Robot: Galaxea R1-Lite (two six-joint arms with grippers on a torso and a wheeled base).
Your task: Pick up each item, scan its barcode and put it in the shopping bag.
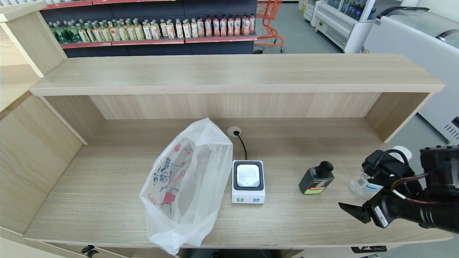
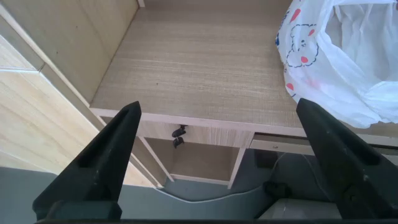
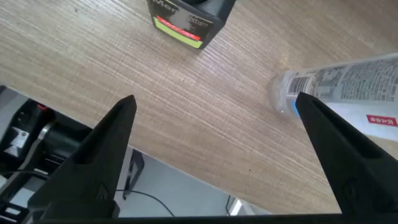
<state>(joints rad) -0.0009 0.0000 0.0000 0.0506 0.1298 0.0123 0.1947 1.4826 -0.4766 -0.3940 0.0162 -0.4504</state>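
Two bottles sit on the counter [image 1: 107, 200] to the right of the scanner [image 1: 248, 181]: a dark bottle [image 1: 317, 178] upright nearby, a clear bottle [image 1: 361, 185] upright farther out. My right pincer [image 3: 212, 99], spread wide and empty, hovers by the clear bottle. Just left of the scanner, the white shopping bag [image 1: 186, 186] gapes open; I cannot tell its contents. My left pincer [image 2: 217, 106], wide and empty, hangs beyond the bag.

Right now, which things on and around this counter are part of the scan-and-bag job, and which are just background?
Job: bag, scanner, dark bottle, clear bottle.
Background: shelf drinks, orange cart, freezers.
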